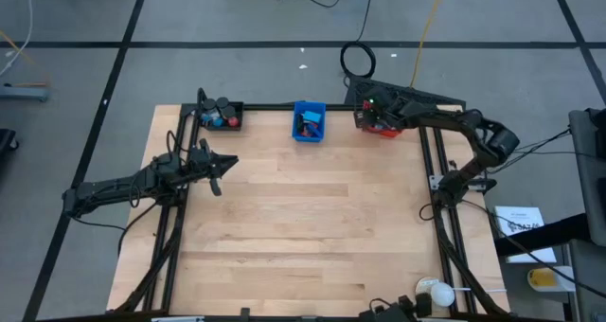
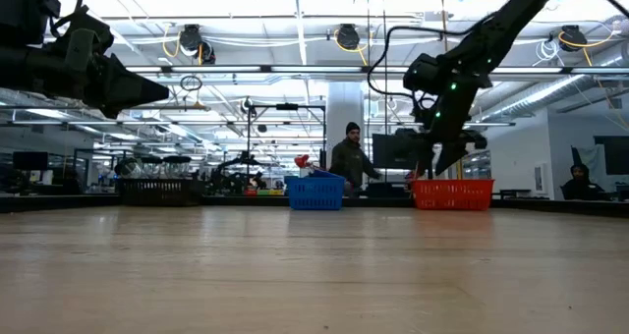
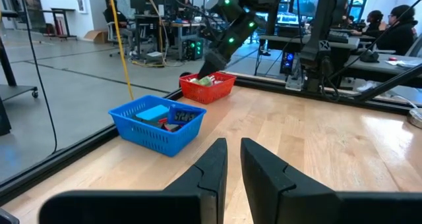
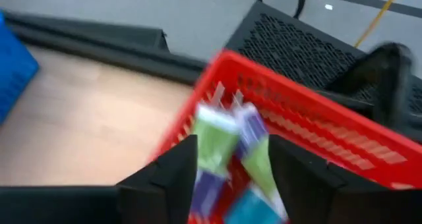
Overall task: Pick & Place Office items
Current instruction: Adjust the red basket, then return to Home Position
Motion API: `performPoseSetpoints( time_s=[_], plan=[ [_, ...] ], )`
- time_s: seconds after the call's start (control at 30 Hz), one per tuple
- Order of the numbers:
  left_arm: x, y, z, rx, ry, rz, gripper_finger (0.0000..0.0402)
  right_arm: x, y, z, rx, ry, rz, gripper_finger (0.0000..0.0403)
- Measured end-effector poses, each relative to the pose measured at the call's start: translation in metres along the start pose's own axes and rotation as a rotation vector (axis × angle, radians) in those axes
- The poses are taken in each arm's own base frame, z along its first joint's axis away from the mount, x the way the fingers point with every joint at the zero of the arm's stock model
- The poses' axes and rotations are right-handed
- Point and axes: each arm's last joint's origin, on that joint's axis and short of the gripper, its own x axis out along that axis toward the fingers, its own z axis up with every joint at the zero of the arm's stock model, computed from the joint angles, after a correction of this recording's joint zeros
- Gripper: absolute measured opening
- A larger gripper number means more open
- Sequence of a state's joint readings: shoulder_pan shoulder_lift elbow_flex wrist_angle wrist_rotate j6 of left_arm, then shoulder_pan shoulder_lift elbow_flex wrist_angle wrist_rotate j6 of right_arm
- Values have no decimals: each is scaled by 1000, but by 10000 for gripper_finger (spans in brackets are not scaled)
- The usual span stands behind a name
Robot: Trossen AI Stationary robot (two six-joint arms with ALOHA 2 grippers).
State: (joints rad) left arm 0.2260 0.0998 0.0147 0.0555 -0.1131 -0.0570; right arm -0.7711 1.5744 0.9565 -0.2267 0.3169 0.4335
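While your right gripper hangs just over the red bin, its fingers stand apart with green, white and purple items showing between and below them. They blur, so you cannot say from here whether anything is pinched or still loose; the jaws are closing for a grasp. Close the jaws on a piece, then lift straight up, so neither finger catches the bin's near wall or drags another piece out. Don't swing sideways until you are clear of the rim.

That bin is lattice plastic, thin-walled and light; a nudge would likely slide it on the smooth wood table. The pieces in it look like small flat packets and blocks, slippery stuff that settles where it falls.

Off to the side of your working gripper sits the blue bin, same lattice build, with a flat blue piece and darker bits inside. Farther along is the black bin, holding red and blue pieces.

Your left gripper waits over bare wood, fingers nearly together, holding nothing.
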Motion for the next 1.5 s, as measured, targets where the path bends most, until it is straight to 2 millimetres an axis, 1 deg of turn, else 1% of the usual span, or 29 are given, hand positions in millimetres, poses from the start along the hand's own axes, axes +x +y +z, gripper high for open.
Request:
performPoseSetpoints(
  time_s=[0.1,0.17,0.23,0.3,0.37,0.43,0.57,0.63,0.8,1.03,1.3,1.43,1.5],
  plan=[
    [0,0,0,0,0,0,49,-14,-2,-2,-20,28,-5,150],
    [0,0,0,0,0,0,49,-25,-1,-4,-32,43,-3,123],
    [0,0,0,0,0,-1,49,-29,2,-6,-47,44,8,92],
    [0,0,0,0,0,-1,49,-29,6,-9,-83,48,17,58],
    [0,0,0,0,0,-1,49,-25,10,-10,-107,29,33,25],
    [0,0,0,0,0,-1,49,-18,13,-12,-120,18,43,7],
    [0,0,0,0,0,-3,49,-8,12,-14,-140,11,10,16],
    [0,0,0,0,0,-3,49,-4,10,-16,-170,34,6,15],
    [0,0,0,0,-1,-4,49,1,13,-18,-244,77,96,2],
    [0,0,0,0,0,-8,49,0,15,-20,-310,117,197,1],
    [0,0,0,0,0,-8,49,-3,16,-20,-353,126,248,1],
    [0,0,0,0,0,-8,49,-10,15,-17,-362,100,257,1],
    [0,0,0,0,0,-8,49,-17,13,-14,-373,81,263,1]
  ],
)
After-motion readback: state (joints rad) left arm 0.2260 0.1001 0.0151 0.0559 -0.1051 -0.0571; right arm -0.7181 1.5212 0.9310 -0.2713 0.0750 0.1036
